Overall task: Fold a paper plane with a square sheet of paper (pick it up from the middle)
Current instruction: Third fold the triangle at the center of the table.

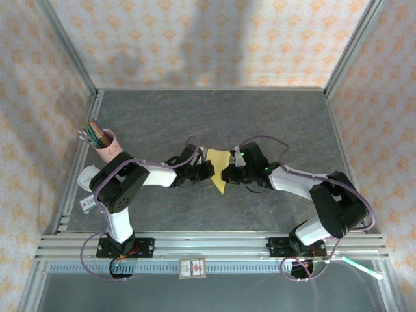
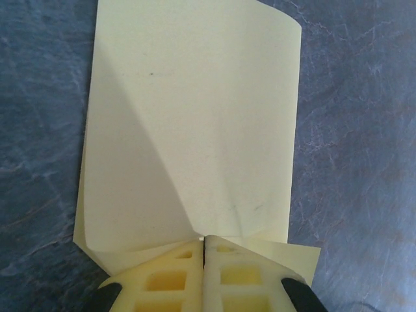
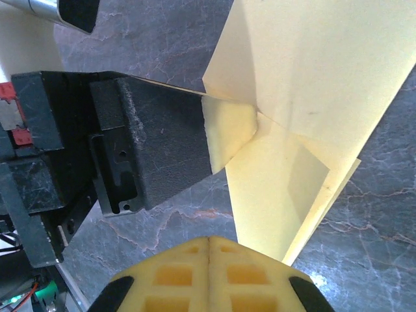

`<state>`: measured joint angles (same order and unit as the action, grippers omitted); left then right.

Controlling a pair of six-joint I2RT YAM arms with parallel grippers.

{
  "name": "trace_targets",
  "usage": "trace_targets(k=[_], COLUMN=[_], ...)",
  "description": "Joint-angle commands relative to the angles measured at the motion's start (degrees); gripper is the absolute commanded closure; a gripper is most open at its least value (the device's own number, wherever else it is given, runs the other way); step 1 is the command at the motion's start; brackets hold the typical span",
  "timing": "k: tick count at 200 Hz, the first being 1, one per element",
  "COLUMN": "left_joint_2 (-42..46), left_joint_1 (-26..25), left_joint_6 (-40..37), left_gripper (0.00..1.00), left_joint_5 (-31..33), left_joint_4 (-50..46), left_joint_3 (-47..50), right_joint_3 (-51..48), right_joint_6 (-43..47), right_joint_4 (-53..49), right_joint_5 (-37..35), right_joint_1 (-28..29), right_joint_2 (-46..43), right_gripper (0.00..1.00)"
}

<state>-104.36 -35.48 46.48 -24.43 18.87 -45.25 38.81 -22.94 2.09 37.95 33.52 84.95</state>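
While the two arms reach toward each other over the middle of the dark marbled table (image 1: 279, 117), the yellow sheet of paper (image 1: 219, 169) sits between their tips, already folded into a smaller shape that narrows to a point on the near side. The left gripper (image 1: 203, 171) comes at it from the left and the right gripper (image 1: 228, 174) from the right, both close against its edges.

From the left wrist, the pale lattice fingers (image 2: 162, 281) are pressed together with the sheet's near edge caught between them; the paper stretches away from the tips in overlapping layers, a diagonal crease runs across it, and its far right corner curls slightly.

From the right wrist, the right fingers (image 3: 175, 276) are also pressed flat together. The lower end of the paper runs down to just beside them, but whether any of it is pinched there I cannot tell. Farther off in that view, the left gripper's black body and pale fingertip meet the sheet at a fold.

A pink cup of coloured pencils (image 1: 104, 142) stands at the table's left side, well apart.
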Motion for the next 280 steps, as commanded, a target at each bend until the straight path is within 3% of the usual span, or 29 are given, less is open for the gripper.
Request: trace_targets(k=[1, 112, 175, 239, 280], left_joint_2=[0.29, -0.37, 3.7, 5.48, 2.26], left_joint_1=[0.5, 0.5, 0.43, -3.01, -2.13], left_joint_6=[0.46, -0.45, 1.83, 6.46, 5.31], left_gripper=[0.96, 0.95, 0.81, 0.94, 0.95], left_joint_5=[3.06, 1.99, -2.88, -7.46, -7.04], left_joint_4=[-5.67, -6.12, -3.09, 4.15, 3.64], left_joint_3=[1.59, -0.07, -1.48, 3.95, 3.07], right_joint_3=[1.13, 5.17, 1.83, 1.18, 1.54], right_joint_6=[0.08, 2.35, 3.18, 3.81, 4.59], right_joint_4=[1.49, 0.75, -0.46, -1.23, -2.24], right_joint_5=[0.8, -2.19, -5.6, -6.62, -7.41], right_joint_1=[-0.4, -2.74, -3.37, -3.37, -3.37], right_joint_2=[1.91, 12.98, 14.72, 15.16, 15.34], right_gripper=[0.96, 0.98, 0.99, 1.0, 1.0])
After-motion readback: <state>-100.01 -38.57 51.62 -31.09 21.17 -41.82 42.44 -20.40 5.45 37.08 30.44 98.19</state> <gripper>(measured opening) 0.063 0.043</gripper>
